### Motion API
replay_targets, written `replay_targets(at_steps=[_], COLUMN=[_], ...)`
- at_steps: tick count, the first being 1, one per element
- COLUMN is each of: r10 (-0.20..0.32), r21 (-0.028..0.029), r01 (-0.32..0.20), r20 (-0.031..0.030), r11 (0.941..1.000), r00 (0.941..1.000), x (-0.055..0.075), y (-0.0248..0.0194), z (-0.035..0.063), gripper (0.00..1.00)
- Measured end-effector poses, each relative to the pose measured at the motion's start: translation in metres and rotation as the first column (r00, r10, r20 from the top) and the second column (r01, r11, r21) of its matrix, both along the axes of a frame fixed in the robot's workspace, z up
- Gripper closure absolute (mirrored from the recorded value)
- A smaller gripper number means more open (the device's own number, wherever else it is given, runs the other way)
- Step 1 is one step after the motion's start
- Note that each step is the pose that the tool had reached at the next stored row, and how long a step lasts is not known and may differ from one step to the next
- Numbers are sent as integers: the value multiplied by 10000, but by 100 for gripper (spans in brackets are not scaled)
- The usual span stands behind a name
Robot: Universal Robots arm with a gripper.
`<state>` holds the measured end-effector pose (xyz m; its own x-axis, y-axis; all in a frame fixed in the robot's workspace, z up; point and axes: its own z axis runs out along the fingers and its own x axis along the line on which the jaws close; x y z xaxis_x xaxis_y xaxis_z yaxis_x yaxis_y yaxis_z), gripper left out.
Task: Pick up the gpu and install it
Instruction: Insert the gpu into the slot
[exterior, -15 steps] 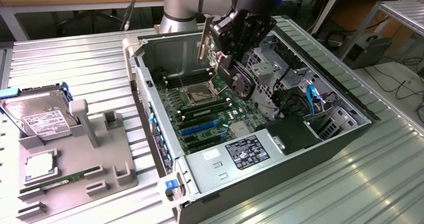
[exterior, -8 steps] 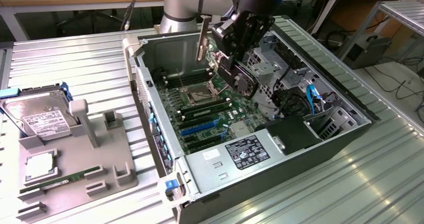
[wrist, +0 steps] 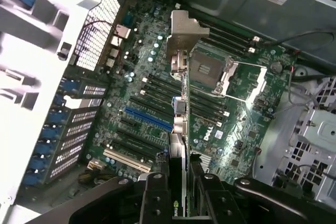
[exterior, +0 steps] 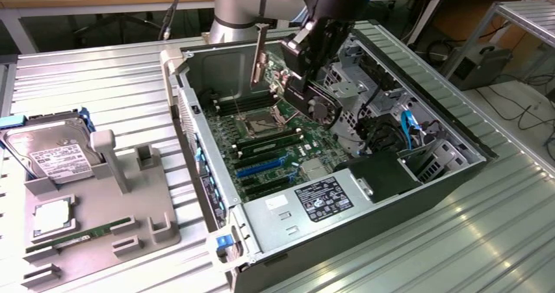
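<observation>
My gripper (exterior: 303,72) hangs over the open computer case (exterior: 201,169) and is shut on the gpu (exterior: 318,104). The gpu is a black card held on edge, with its silvery bracket (exterior: 258,56) upright at the end toward the case's far side wall. In the wrist view the gpu (wrist: 179,114) shows edge-on between the two black fingers (wrist: 155,203), and its bracket (wrist: 184,30) is at the far end. The card hovers above the motherboard (wrist: 231,129), over the CPU socket and memory slots, and is clear of them.
Beneath the card sit the CPU socket (exterior: 260,124) and the memory slots. The power supply (exterior: 319,199) fills the case's near end, with drive cages and cables on the exterior view's right. A grey holder (exterior: 130,225) on the exterior view's left carries a hard drive (exterior: 52,153) and a RAM stick (exterior: 74,238).
</observation>
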<state>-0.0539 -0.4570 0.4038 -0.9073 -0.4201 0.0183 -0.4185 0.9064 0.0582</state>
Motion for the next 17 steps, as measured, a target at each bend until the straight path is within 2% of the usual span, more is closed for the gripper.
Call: replay_targets(at_steps=[3, 6, 10, 14, 17], r10=[556, 1202, 2021, 2809, 3642], r21=[3, 8, 14, 23, 34], r01=[-556, -1202, -2021, -2809, -3642], r20=[3, 8, 14, 22, 30], r11=[9985, 9927, 9794, 9597, 9313], r00=[9985, 9927, 9794, 9597, 9313], x=[0, 0, 0, 0, 0], y=[0, 0, 0, 0, 0], z=[-4, -10, -18, -27, -38], gripper=[74, 74, 74, 74, 74])
